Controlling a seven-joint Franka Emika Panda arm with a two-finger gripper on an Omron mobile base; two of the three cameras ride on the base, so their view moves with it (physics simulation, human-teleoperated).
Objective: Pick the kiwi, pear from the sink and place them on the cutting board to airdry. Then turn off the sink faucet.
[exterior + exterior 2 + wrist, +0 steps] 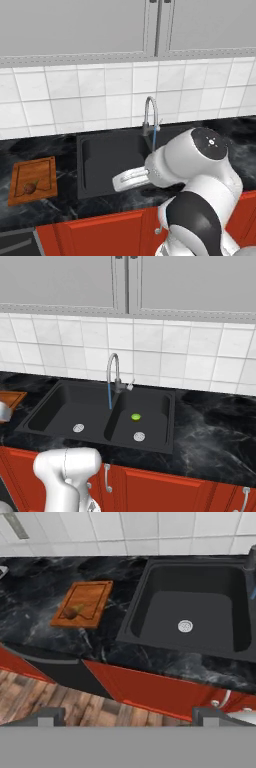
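1. The gripper shows in the hand view as two dark finger tips at the bottom edge, set far apart; the jaws stand wide and nothing sits between them.
2. It hangs out in front of the counter, above the red cabinet fronts and a strip of wooden floor.
3. The cutting board lies on the black marbled counter to the left of the sink, apart from its rim.
4. A small brownish fruit, which looks like the pear, rests on the board near its front left part; a short stem sticks up from it.
5. The kiwi appears as a small green round thing on the floor of the sink's right basin, just behind that basin's silver drain.
6. The left basin holds its own drain.
7. The sink faucet stands behind the divider between the basins, and a thin blue stream of water falls from its spout.
8. White tiles back the counter, with grey wall cabinets above.
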